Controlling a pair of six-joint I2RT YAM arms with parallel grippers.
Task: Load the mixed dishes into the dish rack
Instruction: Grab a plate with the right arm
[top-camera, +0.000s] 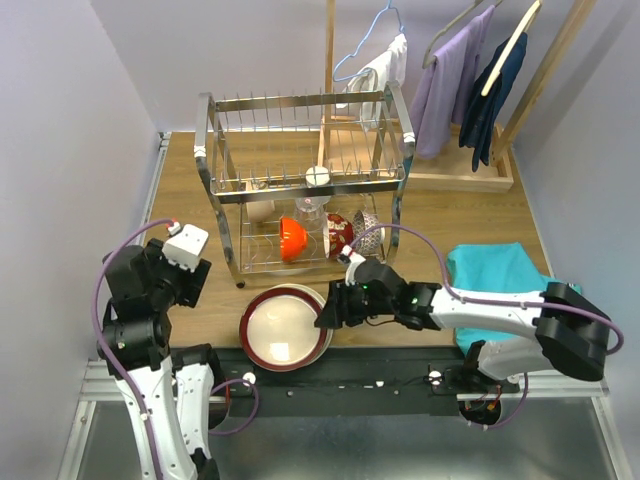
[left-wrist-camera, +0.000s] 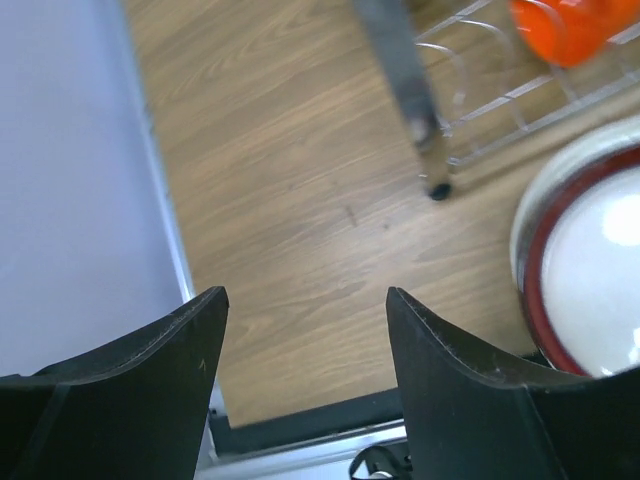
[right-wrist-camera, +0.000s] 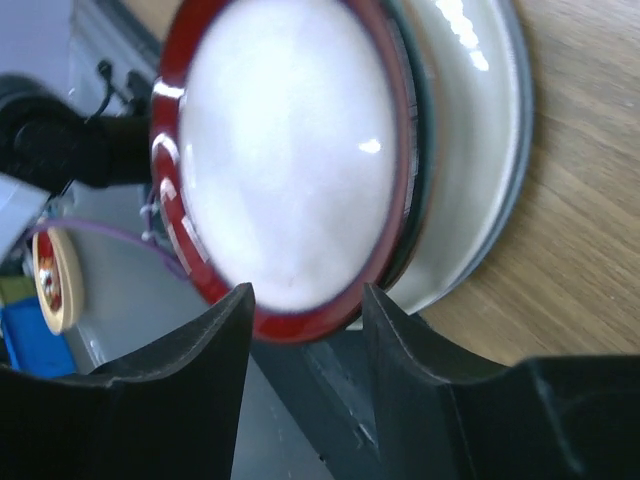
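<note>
A wooden stand sits at the far right of the table, hung with a purple shirt, a navy garment and a white one. A teal cloth lies crumpled near the table's right edge.

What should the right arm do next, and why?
Probably ease the right gripper onto the rim of the red-rimmed plate and close: its jaws stand open with that rim showing between them, and the plate lies outside the dish rack.
</note>
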